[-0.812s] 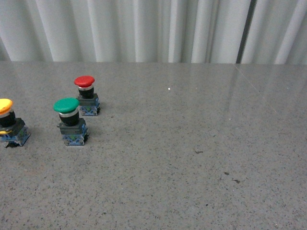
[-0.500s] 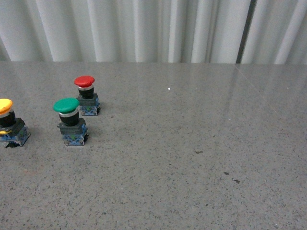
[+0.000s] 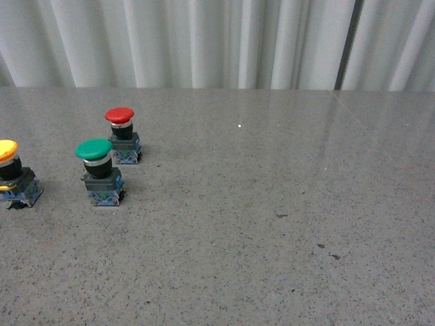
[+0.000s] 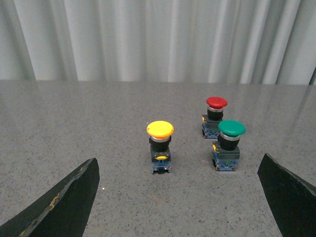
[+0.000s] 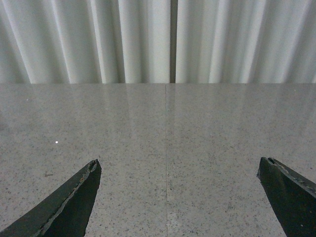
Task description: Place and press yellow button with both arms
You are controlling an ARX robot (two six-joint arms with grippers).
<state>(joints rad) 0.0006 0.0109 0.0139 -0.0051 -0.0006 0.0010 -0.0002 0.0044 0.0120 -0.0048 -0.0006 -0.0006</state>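
Sitting upright at far-left edge of front view, yellow button (image 3: 15,175) looks small, rigid, probably light, top-heavy. Smooth cap is slippery, so grip squared base. Green button (image 3: 100,173) near. Left gripper (image 4: 178,159), right gripper (image 5: 178,160) both spread wide, empty.

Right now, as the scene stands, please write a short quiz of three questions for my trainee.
1. Multiple choice: in the front view, the button cut by the left edge has which cap? A) red B) green C) yellow
2. True or false: the green button stands nearer the robot than the red button.
3. Fill in: the left gripper and the right gripper are both ___, holding nothing.
Key: 1 C, the yellow button; 2 true; 3 open.
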